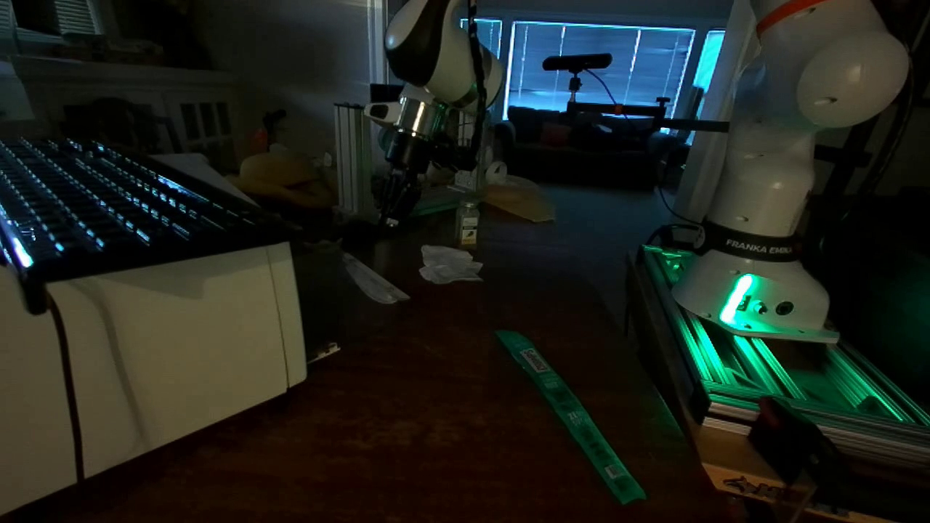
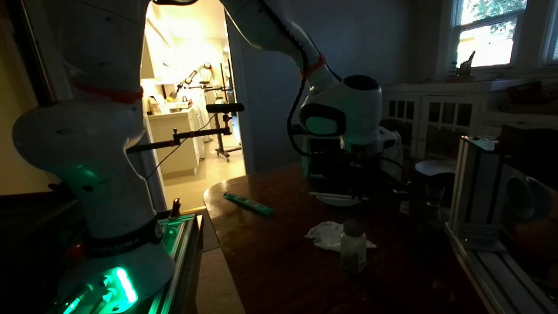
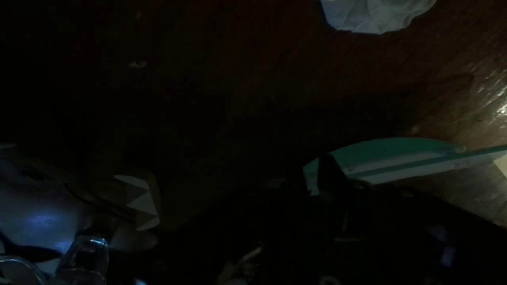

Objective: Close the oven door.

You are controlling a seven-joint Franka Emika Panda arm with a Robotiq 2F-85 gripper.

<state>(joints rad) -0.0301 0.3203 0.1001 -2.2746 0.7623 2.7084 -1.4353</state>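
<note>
apparently, in an exterior view, a green strip (image 2: 248, 204) is lying well left of the gripper (image 1: 392, 216); nearer, left and behind, what seems the oven door (image 2: 310, 156) is standing, perhaps ajar. the gripper is hanging in shadow, clenched or not i can't tell. lining up is probably in hand; next, the door is likely needing a push on its free edge.

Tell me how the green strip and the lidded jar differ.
The green strip lies flat, while the lidded jar stands upright. The strip is a thin, narrow band; the jar has a bulkier body. The strip is longer than the jar is tall. Both rest on the same dark table.
</note>
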